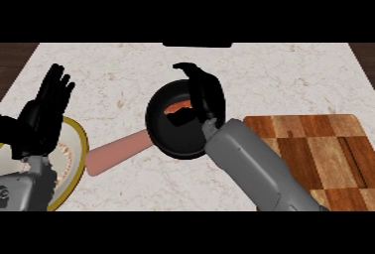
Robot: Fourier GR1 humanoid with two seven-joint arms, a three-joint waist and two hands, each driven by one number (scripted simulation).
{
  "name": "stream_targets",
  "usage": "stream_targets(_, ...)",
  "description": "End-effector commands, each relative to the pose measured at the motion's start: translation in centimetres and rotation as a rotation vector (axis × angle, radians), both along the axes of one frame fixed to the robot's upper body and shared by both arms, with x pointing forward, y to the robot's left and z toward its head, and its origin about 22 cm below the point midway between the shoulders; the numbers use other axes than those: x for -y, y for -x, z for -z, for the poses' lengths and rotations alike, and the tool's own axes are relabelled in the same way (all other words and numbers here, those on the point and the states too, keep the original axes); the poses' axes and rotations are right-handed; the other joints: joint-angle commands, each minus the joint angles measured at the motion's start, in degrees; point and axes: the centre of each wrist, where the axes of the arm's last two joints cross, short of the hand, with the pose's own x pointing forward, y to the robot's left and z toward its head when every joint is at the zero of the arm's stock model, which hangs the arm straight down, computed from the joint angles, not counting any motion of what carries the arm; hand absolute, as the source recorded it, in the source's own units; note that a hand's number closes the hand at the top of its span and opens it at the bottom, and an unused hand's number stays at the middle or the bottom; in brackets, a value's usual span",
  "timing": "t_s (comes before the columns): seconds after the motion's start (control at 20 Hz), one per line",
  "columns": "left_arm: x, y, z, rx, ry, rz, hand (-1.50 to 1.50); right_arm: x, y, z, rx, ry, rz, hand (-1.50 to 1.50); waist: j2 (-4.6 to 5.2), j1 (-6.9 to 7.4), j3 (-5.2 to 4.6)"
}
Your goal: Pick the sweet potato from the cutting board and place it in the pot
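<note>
Nearest, the cutting board (322, 149) lies bare on the surface (293, 79), the left hand (45, 111) rests open, and beyond, the right hand (205, 96) curls over the pot (162, 130), the sweet potato (178, 107) under its fingers, grasp unclear

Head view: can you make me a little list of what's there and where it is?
pot: black, middle of the counter, salmon-pink handle toward lower left
sweet potato: orange, inside the pot
right hand: over the pot, fingers curled; grip on the sweet potato unclear
left hand: open, fingers up, resting at the left
cutting board: wooden, at the right
plate: yellow-rimmed, lower left
</note>
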Motion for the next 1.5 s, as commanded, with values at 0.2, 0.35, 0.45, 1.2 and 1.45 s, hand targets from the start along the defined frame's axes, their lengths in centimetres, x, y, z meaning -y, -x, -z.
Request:
stream_targets(0.2,0.9,-0.3,-0.9,-0.01,0.006,-0.01,0.0,1.1,-1.0,-2.2,0.085,-0.414,-0.037,-1.5,-0.06,0.01,0.05)
stream_targets(0.35,0.1,-0.4,-0.3,0.012,-0.007,-0.029,0.0,3.0,-0.5,-0.6,0.075,-0.522,-0.017,-1.5,-0.3,-1.2,0.01)
stream_targets(0.45,-1.2,0.6,1.3,-0.019,-0.006,-0.025,0.0,4.6,-1.6,-0.9,0.084,-0.564,-0.038,-1.5,-0.37,-1.4,-0.02)
stream_targets(1.2,-0.6,1.1,0.7,-0.001,-0.008,-0.042,0.0,20.2,0.4,-2.0,0.061,-0.582,-0.075,-1.5,-0.6,-2.0,-0.04)
stream_targets(1.45,-0.7,0.8,-0.3,-0.012,-0.004,-0.033,0.0,23.1,0.4,-2.4,0.032,-0.546,-0.066,-1.5,-0.57,-1.79,-0.04)
